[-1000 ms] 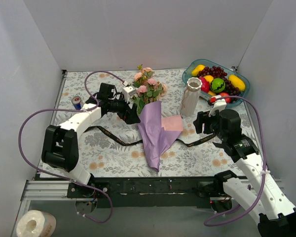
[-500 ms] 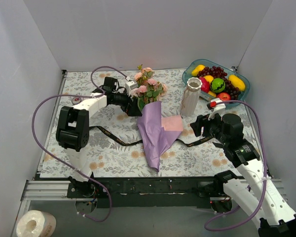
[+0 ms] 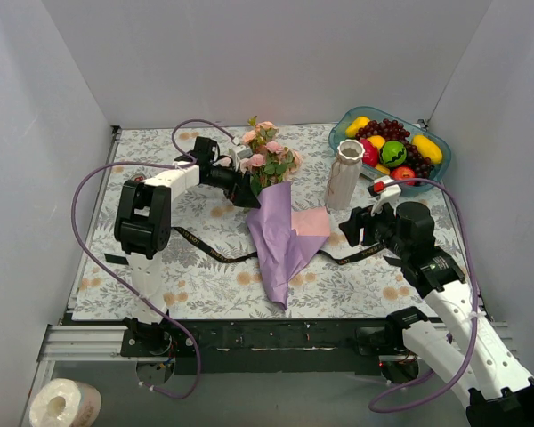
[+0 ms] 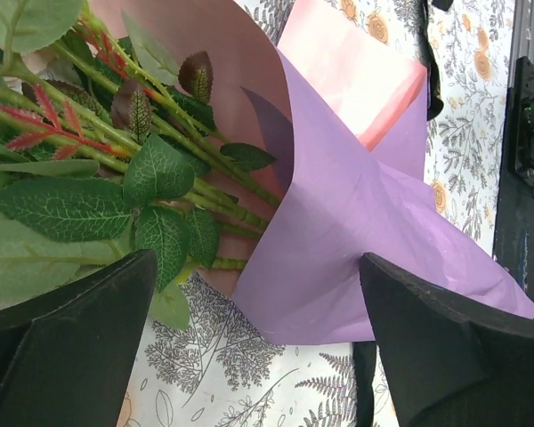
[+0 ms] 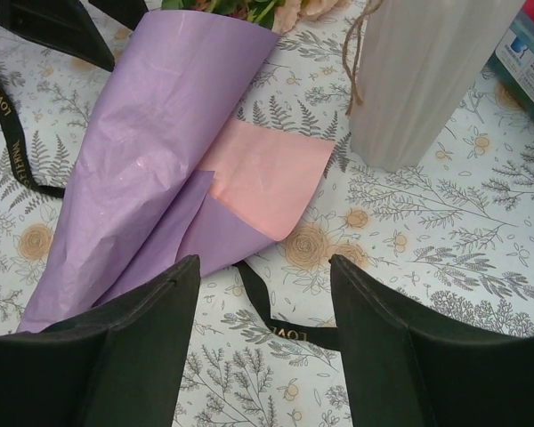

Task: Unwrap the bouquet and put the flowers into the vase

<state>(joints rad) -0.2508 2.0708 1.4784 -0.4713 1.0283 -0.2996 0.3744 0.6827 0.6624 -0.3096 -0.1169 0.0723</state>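
1. Bouquet [image 3: 276, 209] of pink-peach artificial roses in crinkled purple paper: lies mid-table, blooms toward the far side, paper tip toward the near edge.
2. Purple paper cone [image 5: 142, 151] with a pink inner sheet [image 5: 267, 173] folded out on its right: loose, yet wrapped around the stems.
3. Black gold-lettered ribbon [image 3: 205, 246]: untied, flat on the floral tablecloth [image 3: 187, 276], running under the paper from left to right.
4. Flowers [image 4: 116, 142], long green stems with leaves: they run into the mouth of the cone; none is out of it.
5. White ribbed vase with a wavy rim [image 3: 345, 173]: upright, right of the bouquet and apart from it, no stem in it.
6. Left gripper [image 4: 258, 342]: fingers spread wide, straddling the paper's edge where the stems enter; whether they touch cannot be told.
7. Right gripper [image 5: 262, 356]: fingers spread, nothing between them, hovering to the right of the pink sheet, over the ribbon.
8. Step in hand (judged): unwrapping; the ribbon is off, the paper remains.
9. Next move (judged): left fingers need to press together on the paper's edge at the mouth of the cone. The right gripper needs to pin or pinch the paper, so that stems and wrap part cleanly.
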